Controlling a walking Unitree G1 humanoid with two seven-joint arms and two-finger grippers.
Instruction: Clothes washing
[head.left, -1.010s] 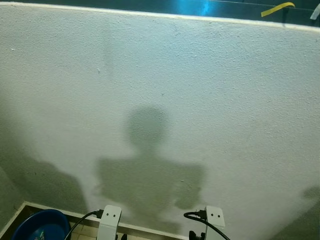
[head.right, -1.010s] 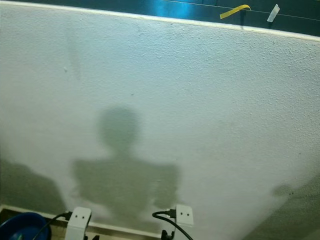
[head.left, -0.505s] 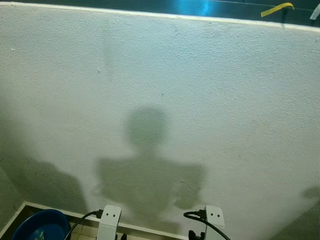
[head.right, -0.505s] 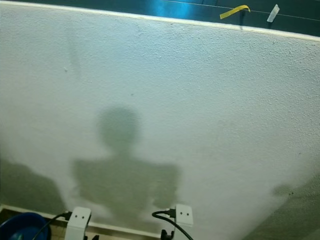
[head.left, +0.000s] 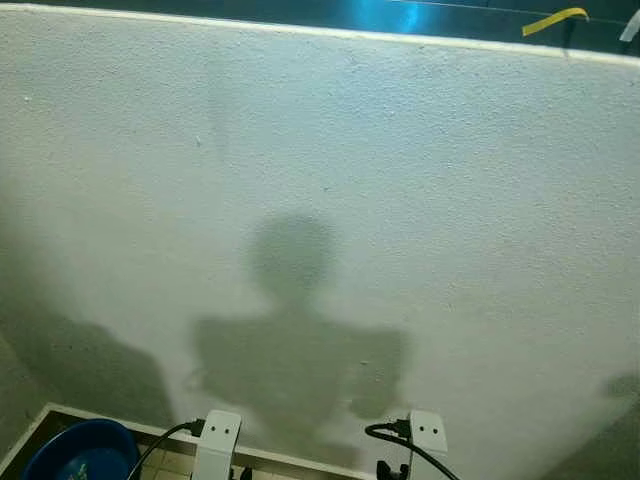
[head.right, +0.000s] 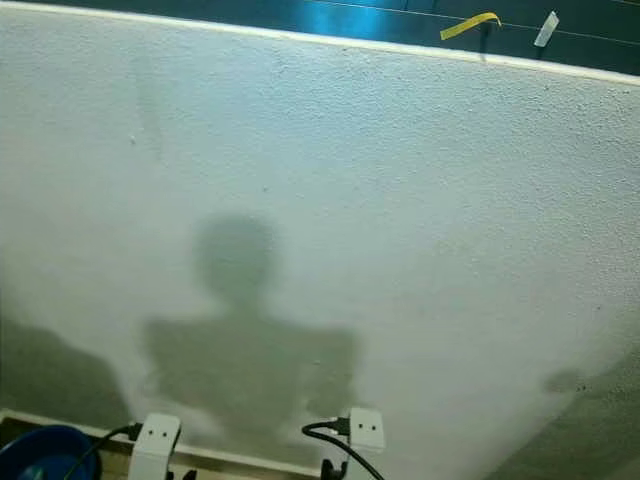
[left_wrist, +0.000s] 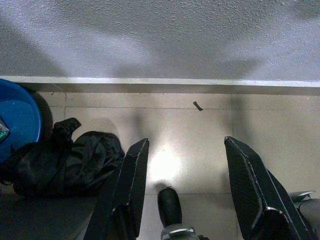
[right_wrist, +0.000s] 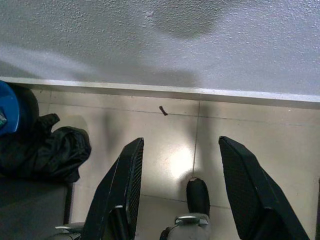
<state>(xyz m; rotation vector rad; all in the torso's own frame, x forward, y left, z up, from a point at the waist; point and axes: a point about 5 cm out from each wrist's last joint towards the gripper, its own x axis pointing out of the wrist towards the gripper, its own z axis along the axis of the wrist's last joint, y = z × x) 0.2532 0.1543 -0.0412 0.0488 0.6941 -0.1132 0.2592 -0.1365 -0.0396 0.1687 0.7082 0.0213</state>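
Note:
A crumpled black garment (left_wrist: 65, 162) lies on the tiled floor beside a blue basin (left_wrist: 17, 117), close to the foot of a white wall; the same garment (right_wrist: 42, 152) also appears in the right wrist view. My left gripper (left_wrist: 186, 172) hangs above the tiles, open and holding nothing, with the garment off to one side of its fingers. My right gripper (right_wrist: 181, 172) is likewise open and holding nothing over bare tile. In the eye views the basin's rim (head.left: 80, 450) peeks in at the lower left, next to the white wrist brackets (head.left: 218, 438).
A rough white wall (head.left: 330, 180) stands right in front of me, carrying my shadow. A skirting strip (left_wrist: 160, 82) runs along its base. A yellow strip (head.left: 553, 17) hangs above the wall's top edge. A small dark scrap (right_wrist: 163, 110) lies on the tiles.

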